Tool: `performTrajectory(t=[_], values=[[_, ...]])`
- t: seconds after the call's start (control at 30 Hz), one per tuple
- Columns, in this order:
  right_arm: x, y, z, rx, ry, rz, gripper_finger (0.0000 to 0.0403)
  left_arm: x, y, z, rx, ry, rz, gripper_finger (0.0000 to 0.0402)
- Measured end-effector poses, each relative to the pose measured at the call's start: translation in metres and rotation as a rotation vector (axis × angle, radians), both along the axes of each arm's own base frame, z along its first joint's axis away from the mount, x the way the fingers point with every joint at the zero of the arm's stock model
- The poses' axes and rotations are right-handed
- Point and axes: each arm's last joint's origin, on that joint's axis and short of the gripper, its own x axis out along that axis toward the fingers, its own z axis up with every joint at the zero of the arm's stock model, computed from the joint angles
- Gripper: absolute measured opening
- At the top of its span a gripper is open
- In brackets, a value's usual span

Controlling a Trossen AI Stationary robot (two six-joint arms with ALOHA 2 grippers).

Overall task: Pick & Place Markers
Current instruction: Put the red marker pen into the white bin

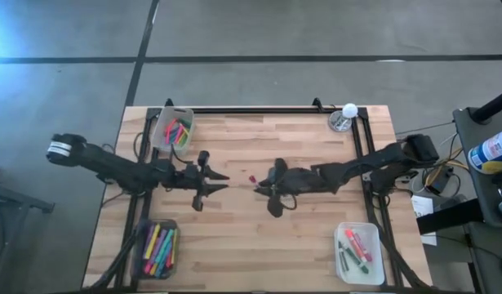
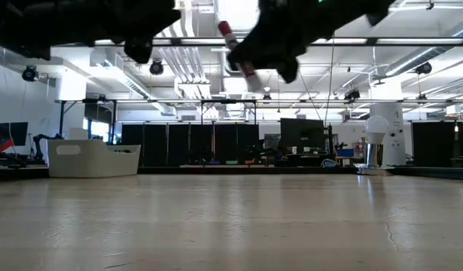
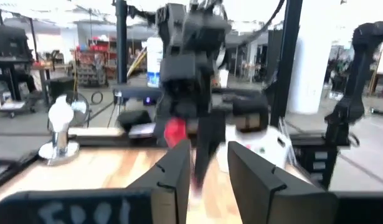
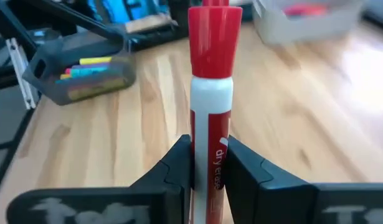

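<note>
In right jaws [image 4: 208,163]: red-capped, white-bodied marker [image 4: 211,106].

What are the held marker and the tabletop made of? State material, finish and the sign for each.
Marker, shut in the right tool: apparently smooth plastic, a glossy red cap over a white barrel; highlights run down the cap, and "dry" is printed on the label.

Tabletop: looks like wood, butcher-block style; pale planks with grain and joint lines, a low sheen in the low view.

place: robotics lab
signs: exposed ceiling ducts [image 2: 193,64], dark monitors [image 2: 303,135], equipment racks [image 3: 10,62], concrete floor [image 1: 316,28]
</note>
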Motion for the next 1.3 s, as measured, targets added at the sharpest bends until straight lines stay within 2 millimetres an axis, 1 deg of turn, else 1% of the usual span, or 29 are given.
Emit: performTrajectory(t=[0.07, 0.13, 0.27, 0.3, 0.33, 0.4, 0.53, 0.63, 0.77, 0.87, 1.03, 1.17, 1.3], values=[[-0.013, 0.002, 0.007, 0.060, 0.054, -0.063, 0.0059, -0.012, 0.002, -0.005, 0.008, 0.029, 0.000, 0.0102], [-0.028, 0.003, 0.012, 0.121, 0.129, -0.149, 0.0059, -0.024, 0.004, -0.008, 0.033, 0.024, 0.004, 0.0102], [-0.062, 0.010, 0.012, 0.211, 0.375, -0.316, 0.0059, -0.046, 0.007, -0.020, 0.092, 0.006, 0.013, 0.0090], [-0.069, 0.013, 0.014, 0.234, 0.418, -0.350, 0.0059, -0.051, 0.008, -0.024, 0.095, 0.008, 0.014, 0.0084], [-0.077, 0.017, 0.018, 0.256, 0.461, -0.379, 0.0059, -0.054, 0.009, -0.024, 0.093, -0.008, 0.017, 0.0076], [-0.092, 0.026, 0.023, 0.283, 0.568, -0.424, 0.0059, -0.061, 0.010, -0.025, 0.092, -0.036, 0.010, 0.0057], [-0.118, 0.046, 0.035, 0.345, 0.724, -0.498, 0.0059, -0.067, 0.011, -0.024, 0.120, -0.022, 0.011, 0.0009], [-0.133, 0.066, 0.042, 0.440, 0.786, -0.539, 0.0059, -0.069, 0.011, -0.020, 0.136, -0.020, 0.017, 0.0005], [-0.151, 0.094, 0.042, 0.541, 0.866, -0.566, 0.0059, -0.073, 0.012, -0.017, 0.149, -0.020, 0.023, 0.0001], [-0.166, 0.114, 0.036, 0.583, 0.924, -0.603, 0.0059, -0.077, 0.013, -0.017, 0.157, -0.016, 0.024, 0.0001], [-0.189, 0.144, 0.010, 0.637, 1.074, -0.689, 0.0059, -0.082, 0.013, -0.017, 0.158, -0.003, 0.025, 0.0000], [-0.197, 0.160, -0.014, 0.666, 1.162, -0.713, 0.0066, -0.086, 0.015, -0.016, 0.161, -0.004, 0.048, 0.0000], [-0.195, 0.167, -0.037, 0.680, 1.228, -0.696, 0.0070, -0.090, 0.016, -0.016, 0.160, 0.003, 0.060, 0.0000]])
